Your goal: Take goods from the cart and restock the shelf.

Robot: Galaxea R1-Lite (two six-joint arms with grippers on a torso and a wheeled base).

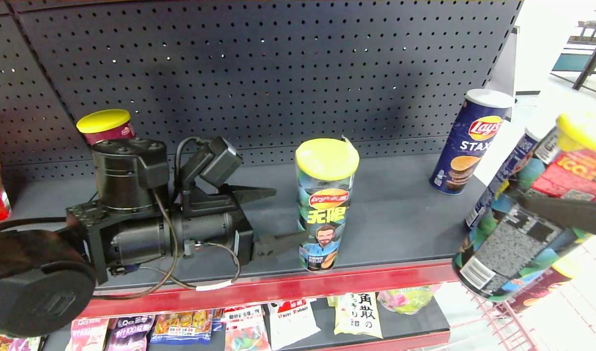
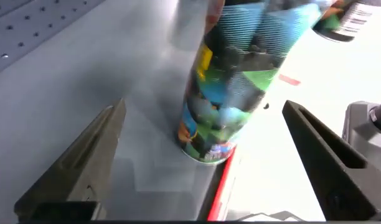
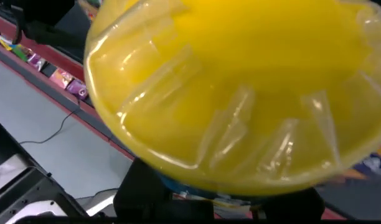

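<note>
Your standing can (image 1: 327, 204) is a tall tube with a yellow lid and green-and-blue print. It is upright on the grey shelf (image 1: 400, 214), close to the red front edge. It sits at 3 o'clock from the left gripper (image 1: 290, 214), whose fingers are spread wide. The lower tip is just beside the can's wall; I cannot tell if it touches. The held can (image 1: 517, 214), of similar print, hangs tilted at 4 o'clock off the shelf end, clamped in the right gripper (image 1: 558, 213). The left wrist view gives you the standing can's base beyond the fingertips. The right wrist view gives you the held can's ribbed yellow lid close up.
</note>
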